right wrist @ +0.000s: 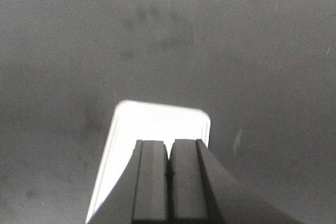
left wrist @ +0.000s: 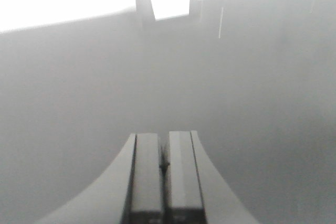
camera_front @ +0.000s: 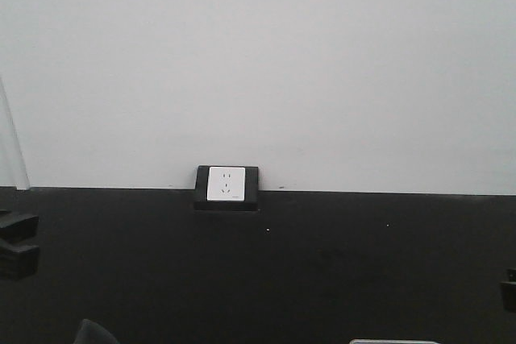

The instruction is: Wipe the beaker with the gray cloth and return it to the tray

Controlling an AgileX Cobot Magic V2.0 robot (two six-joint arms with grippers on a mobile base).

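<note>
Currently the dark table [camera_front: 322, 271] fills the lower half of the front view, backed by a pale wall [camera_front: 258, 62] with a wall socket [camera_front: 226, 184] at the seam. The tray [right wrist: 157, 129] lies on the table directly under the right gripper [right wrist: 169, 174], overexposed to white in the right wrist view; only a sliver of its rim shows at the bottom edge of the front view. The right gripper's fingers are pressed together and hold nothing. The left gripper [left wrist: 164, 166] is likewise pressed together and empty, aimed at bare table near the wall.

Judged step: approach, before any grasp. To do it well, spread the fingers before descending, and locate beaker and cloth before committing either arm.

No beaker can be made out in any view. A dark rounded shape [camera_front: 95, 333] at the bottom left of the front view may be the gray cloth; it is cut off and cannot be confirmed. The left wrist view is hazy.
</note>
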